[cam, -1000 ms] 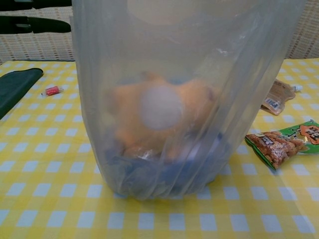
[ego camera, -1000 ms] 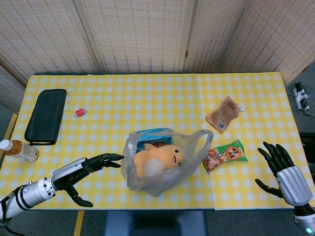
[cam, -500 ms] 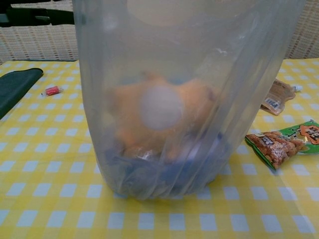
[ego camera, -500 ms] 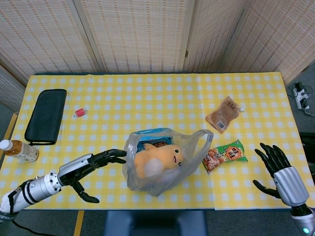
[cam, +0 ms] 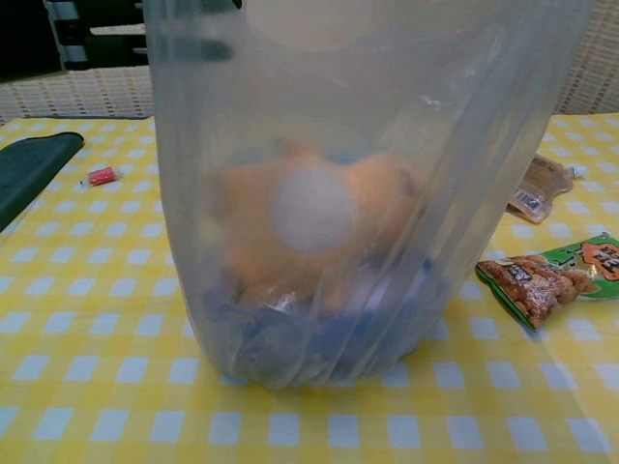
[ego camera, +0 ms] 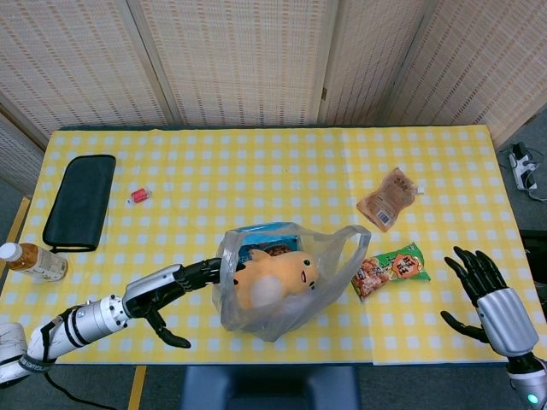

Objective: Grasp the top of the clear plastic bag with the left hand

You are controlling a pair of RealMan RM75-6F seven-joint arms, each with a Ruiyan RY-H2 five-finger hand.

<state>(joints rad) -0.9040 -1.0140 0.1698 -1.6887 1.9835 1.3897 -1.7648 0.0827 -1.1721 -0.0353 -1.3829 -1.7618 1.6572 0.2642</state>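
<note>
The left hand (ego camera: 167,290) has reached the upright clear plastic bag (ego camera: 278,282), fingers spread, holding nothing.

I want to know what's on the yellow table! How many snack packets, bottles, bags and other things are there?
Snack packets outside the bag: 2, brown and green
Clear plastic bags: 1
Orange plush toys in the bag: 1
Bottles: 1
Black pouches: 1
Small red things: 1
Blue packets in the bag: 1
Total: 8

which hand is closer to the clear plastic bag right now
Left. The left hand has its fingertips at the clear plastic bag near its upper left edge; the right hand sits far off beyond the green snack packet.
</note>
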